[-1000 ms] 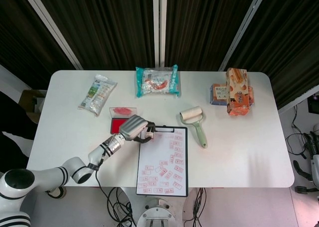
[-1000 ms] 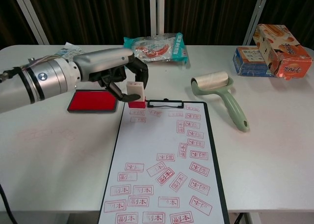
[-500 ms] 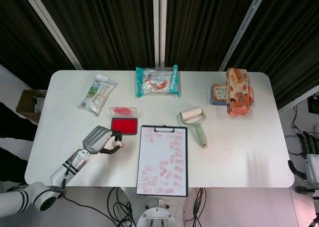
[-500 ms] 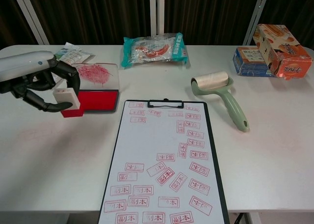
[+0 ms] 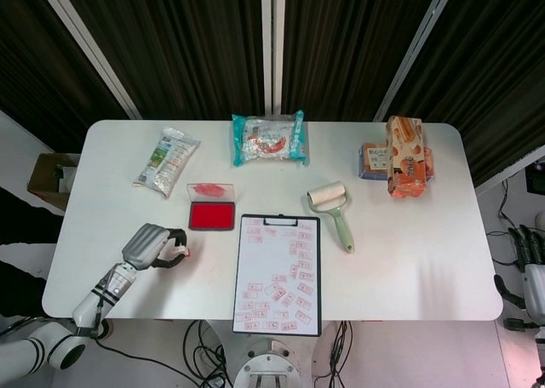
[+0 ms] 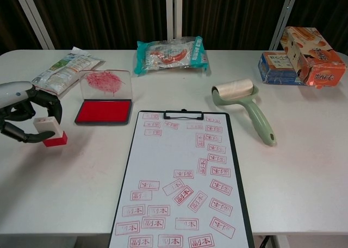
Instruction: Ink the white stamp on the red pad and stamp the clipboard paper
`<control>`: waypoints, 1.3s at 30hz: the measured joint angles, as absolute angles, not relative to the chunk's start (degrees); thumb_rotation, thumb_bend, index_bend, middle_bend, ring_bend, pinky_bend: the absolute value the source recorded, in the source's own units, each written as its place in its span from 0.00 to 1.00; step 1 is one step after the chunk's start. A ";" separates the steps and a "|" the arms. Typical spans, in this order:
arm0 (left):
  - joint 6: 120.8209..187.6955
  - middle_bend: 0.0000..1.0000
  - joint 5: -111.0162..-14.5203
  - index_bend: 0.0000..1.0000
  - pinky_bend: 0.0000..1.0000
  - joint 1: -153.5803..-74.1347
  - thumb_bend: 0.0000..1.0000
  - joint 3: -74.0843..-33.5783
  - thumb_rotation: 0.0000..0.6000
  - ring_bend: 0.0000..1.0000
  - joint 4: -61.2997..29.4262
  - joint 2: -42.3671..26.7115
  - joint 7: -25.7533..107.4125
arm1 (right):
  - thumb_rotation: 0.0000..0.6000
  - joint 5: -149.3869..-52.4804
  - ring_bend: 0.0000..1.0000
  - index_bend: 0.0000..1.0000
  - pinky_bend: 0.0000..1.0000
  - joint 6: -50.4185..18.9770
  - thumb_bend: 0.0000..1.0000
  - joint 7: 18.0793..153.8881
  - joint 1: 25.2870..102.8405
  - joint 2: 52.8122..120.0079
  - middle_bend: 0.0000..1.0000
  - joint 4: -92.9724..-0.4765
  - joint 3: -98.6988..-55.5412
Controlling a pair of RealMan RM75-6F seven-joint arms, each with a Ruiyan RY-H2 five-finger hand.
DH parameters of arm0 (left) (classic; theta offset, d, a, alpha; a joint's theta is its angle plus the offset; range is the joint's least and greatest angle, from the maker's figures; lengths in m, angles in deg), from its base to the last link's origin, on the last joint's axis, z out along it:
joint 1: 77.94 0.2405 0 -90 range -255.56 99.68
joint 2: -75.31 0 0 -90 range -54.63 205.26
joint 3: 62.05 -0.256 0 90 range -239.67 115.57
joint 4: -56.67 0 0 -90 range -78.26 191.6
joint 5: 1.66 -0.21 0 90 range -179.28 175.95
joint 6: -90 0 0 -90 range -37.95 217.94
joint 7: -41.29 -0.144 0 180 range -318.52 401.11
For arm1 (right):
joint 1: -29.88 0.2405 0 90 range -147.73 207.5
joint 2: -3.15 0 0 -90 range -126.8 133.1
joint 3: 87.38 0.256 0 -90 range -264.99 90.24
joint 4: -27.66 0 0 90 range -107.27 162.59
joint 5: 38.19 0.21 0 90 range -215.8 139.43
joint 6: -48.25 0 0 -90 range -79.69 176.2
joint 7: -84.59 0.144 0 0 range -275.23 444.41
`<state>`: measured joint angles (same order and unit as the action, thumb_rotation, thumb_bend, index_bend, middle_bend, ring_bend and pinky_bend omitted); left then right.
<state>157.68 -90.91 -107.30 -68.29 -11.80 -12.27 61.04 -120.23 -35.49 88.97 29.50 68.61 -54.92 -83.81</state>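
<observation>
Dark ribbed curtains with pale metal struts back your white table (image 6: 81,188). Your left hand (image 5: 153,245) sits at the table's near left, fingers curled around the white stamp (image 6: 44,127), which shows a pale upper body and a red base at the hand's open side. It is well left of the clipboard (image 6: 185,180), whose paper is already covered in red rectangular marks, densest along the right side and the bottom. The red pad (image 6: 103,111) lies open just beyond the clipboard's top left corner, its clear lid (image 6: 105,84) smeared red and tipped back.

Your right hand (image 5: 530,260) shows only at the far right edge of the head view, off the table; I cannot tell how its fingers lie. A green-handled lint roller (image 6: 243,103) lies right of the clipboard. Snack packets (image 6: 173,54) and boxes (image 6: 304,55) line the far edge.
</observation>
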 measured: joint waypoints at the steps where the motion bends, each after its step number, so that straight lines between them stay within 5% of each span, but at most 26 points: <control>1: 157.65 0.65 -91.01 0.62 1.00 -107.10 0.42 -68.36 1.00 1.00 -11.31 -12.48 61.43 | 1.00 -120.25 0.00 0.00 0.00 -35.54 0.25 88.85 29.49 68.57 0.00 -55.01 -83.81; 26: 160.79 0.61 -94.17 0.58 1.00 -103.77 0.31 -68.00 1.00 1.00 0.82 -19.07 65.03 | 1.00 -120.09 0.00 0.00 0.00 -36.77 0.25 88.28 28.38 67.99 0.00 -55.82 -84.10; 39: 160.08 0.52 -94.63 0.43 1.00 -103.88 0.29 -67.66 1.00 1.00 0.67 -19.06 63.63 | 1.00 -119.98 0.00 0.00 0.00 -36.63 0.25 87.95 28.43 67.48 0.00 -56.74 -83.98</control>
<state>160.08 -94.63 -103.88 -67.66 0.67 -19.06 63.63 -119.98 -36.63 87.95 28.43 67.48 -56.74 -83.98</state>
